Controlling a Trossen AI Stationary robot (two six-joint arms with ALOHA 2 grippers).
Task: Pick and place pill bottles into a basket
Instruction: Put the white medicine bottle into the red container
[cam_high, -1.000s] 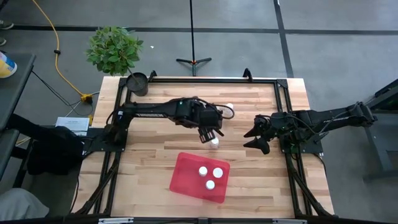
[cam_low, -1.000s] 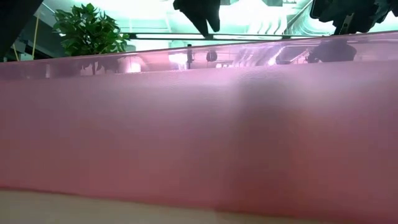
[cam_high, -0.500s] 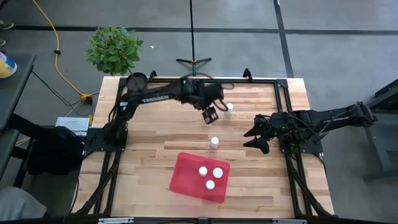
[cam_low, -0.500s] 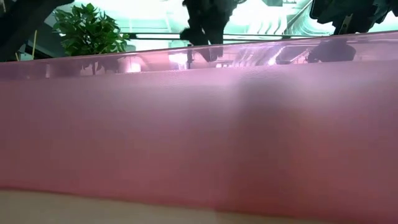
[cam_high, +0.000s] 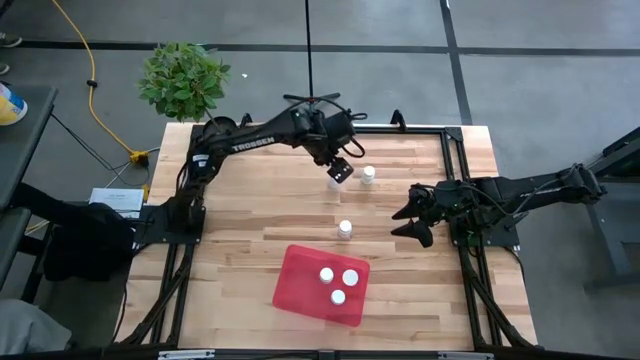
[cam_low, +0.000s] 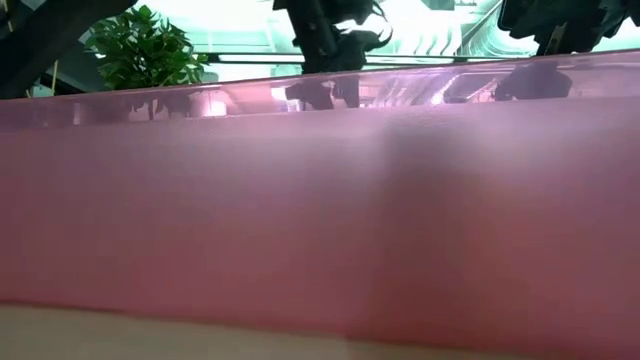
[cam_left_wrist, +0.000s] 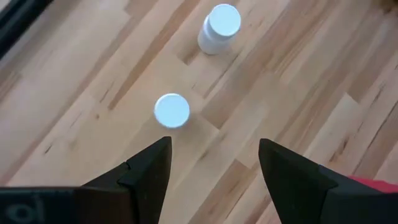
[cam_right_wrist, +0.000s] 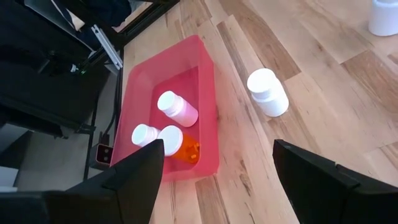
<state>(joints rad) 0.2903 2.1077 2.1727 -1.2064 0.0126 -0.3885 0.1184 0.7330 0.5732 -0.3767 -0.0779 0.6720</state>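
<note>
Three white-capped pill bottles (cam_high: 338, 283) lie in the flat red plastic basket (cam_high: 300, 290) near the wooden table's (cam_high: 250, 230) front edge; three stand outside. Left gripper (cam_high: 340, 171) hovers open, empty, near the back edge; right gripper (cam_high: 405, 222) waits open, empty, toward the right edge.

The basket (cam_high: 322, 286) lies at the near centre of the table (cam_high: 240, 250), with 3 pill bottles (cam_high: 338, 283) inside it. 1 bottle (cam_high: 345, 229) stands on the table just behind the basket. 2 more bottles (cam_high: 368, 175) stand side by side farther back. The left end effector (cam_high: 341, 170) hangs over these 2. The right end effector (cam_high: 409, 222) sits right of the basket.
</note>
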